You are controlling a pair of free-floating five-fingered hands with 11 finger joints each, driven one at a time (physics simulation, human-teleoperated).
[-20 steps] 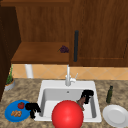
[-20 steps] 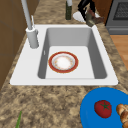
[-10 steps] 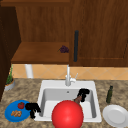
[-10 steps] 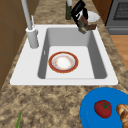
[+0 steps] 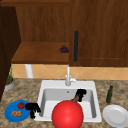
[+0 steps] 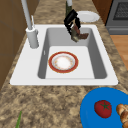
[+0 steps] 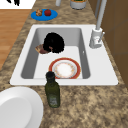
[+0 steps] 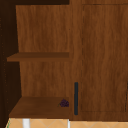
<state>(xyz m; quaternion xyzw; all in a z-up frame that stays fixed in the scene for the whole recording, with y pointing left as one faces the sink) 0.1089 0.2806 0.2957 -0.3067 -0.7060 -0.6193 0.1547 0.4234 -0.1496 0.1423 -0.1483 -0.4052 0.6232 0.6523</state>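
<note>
Over the sink [image 6: 105, 75], the right hand [image 5: 80, 93] has its fingers clamped on a brown lump [image 6: 79, 36], held above the basin's far right side. Best kept level, clear of the red bowl [image 6: 63, 62]. Left hand [image 5: 32, 108], fingers curled on nothing, hangs by the blue plate [image 5: 10, 113]. Bottle [image 7: 52, 93]: no readable label.

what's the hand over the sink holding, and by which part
The right hand is curled round one end of a small brown object above the sink; its other end sticks out below the fingers. What the object is cannot be told. The left hand holds nothing.
</note>
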